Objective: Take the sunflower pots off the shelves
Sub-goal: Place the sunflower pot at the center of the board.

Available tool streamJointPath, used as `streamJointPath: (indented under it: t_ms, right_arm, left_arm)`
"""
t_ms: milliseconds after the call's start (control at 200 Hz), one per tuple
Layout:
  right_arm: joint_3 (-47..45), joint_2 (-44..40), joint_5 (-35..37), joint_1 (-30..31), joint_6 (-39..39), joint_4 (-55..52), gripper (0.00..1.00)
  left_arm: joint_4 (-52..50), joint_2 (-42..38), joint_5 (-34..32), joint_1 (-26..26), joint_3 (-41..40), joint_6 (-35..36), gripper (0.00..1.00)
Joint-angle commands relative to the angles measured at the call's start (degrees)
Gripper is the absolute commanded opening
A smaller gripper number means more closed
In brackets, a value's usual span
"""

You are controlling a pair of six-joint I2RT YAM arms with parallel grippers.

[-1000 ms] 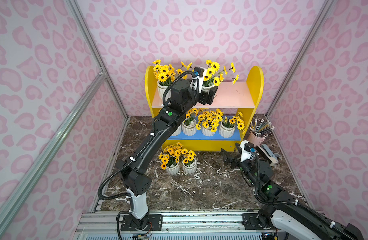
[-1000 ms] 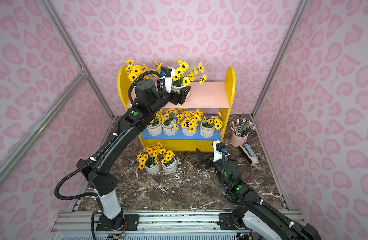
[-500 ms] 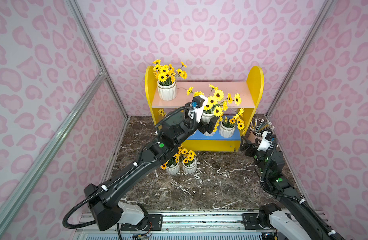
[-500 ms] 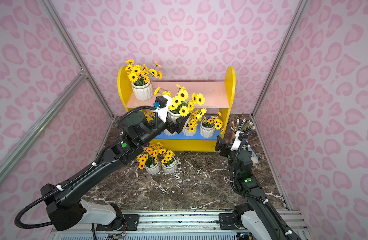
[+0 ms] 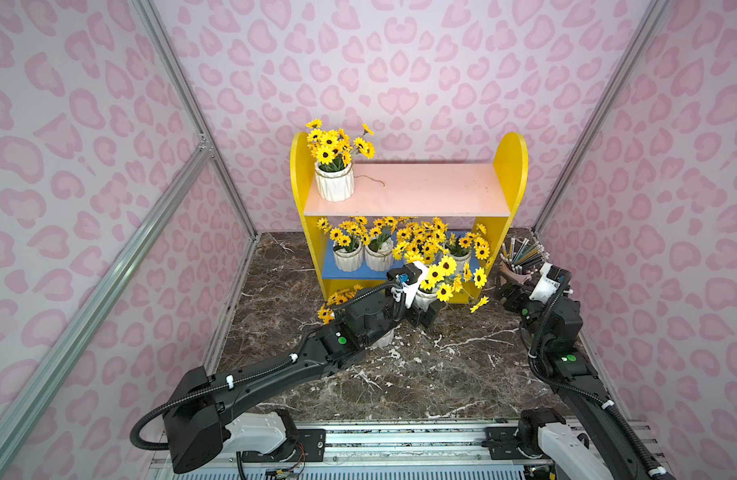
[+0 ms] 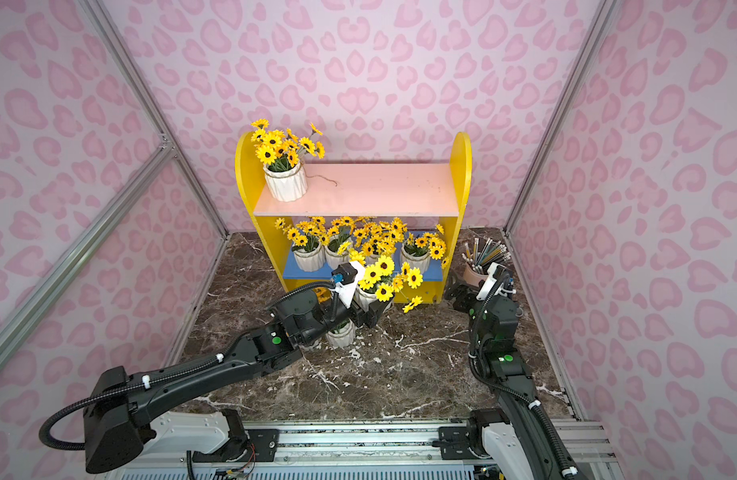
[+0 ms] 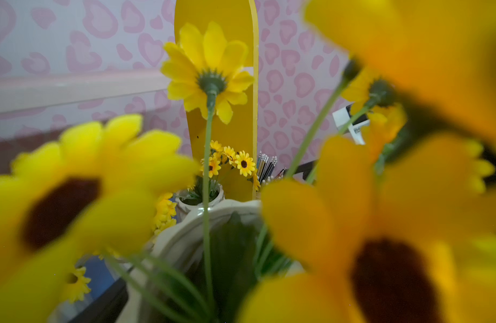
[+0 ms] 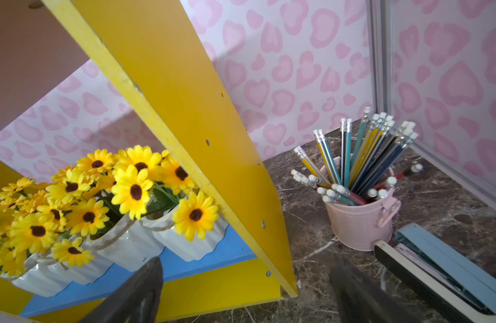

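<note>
A pink metal bucket (image 8: 358,223) packed with eraser-tipped pencils (image 8: 361,156) is seen upright on the dark marbled tabletop (image 5: 421,374), near a back corner. Just beside it, a pale blue flat case (image 8: 451,268) is laid. Pink heart-patterned walls (image 5: 400,62) are framed by aluminium profiles (image 5: 179,83).

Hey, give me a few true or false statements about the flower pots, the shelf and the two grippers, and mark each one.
1. A lone sunflower pot stands on the pink upper board. True.
2. The left gripper is empty. False: it is shut on a second sunflower pot, low in front of the shelves.
3. The right gripper is open and holds nothing. True.
4. The pencil cup stands on the blue lower board. False: it stands on the marble floor beside the shelves.
</note>
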Motion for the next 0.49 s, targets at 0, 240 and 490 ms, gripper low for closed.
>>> streamJointPath:
  t_ms: [0,240,490]
  right_arm:
    - [1.6,0.2,-1.4,-2.8,1.2,-0.7,0.95]
    - [2.0,-0.4,-5.6,-11.0,3.3,-1.0,0.95]
    - [3.2,0.2,-6.3,-12.7,2.9,-2.0,0.95]
  left_arm:
    - [11.2,2.2,-0.9,-0.5,-0.9,-1.1,0.03]
    - [20.1,10.7,1.3,-1.5,-2.3,-2.8,0.04]
    - [26.9,20.1,3.7,-2.5,-1.1,-4.1,0.04]
